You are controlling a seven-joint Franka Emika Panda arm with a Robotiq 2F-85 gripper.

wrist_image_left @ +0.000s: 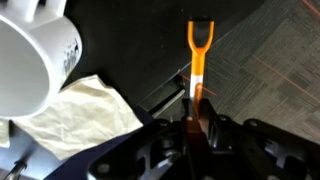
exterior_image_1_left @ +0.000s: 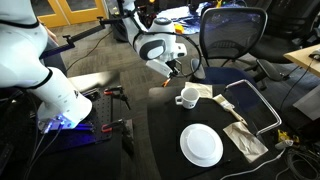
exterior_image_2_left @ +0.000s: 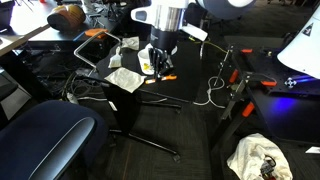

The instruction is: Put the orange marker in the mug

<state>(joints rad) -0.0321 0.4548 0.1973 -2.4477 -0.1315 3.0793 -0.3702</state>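
My gripper is shut on the orange marker, which sticks out straight ahead of the jaws in the wrist view. The white mug fills the upper left of that view, tilted toward the camera, apart from the marker. In an exterior view the gripper hangs just above and to the left of the mug on the black table. In an exterior view the marker shows as a small orange stick under the gripper; the mug shows there too.
A round white plate lies on the black table near its front. Crumpled cloths lie beside it and near the mug. A metal chair frame and a dark office chair stand close by.
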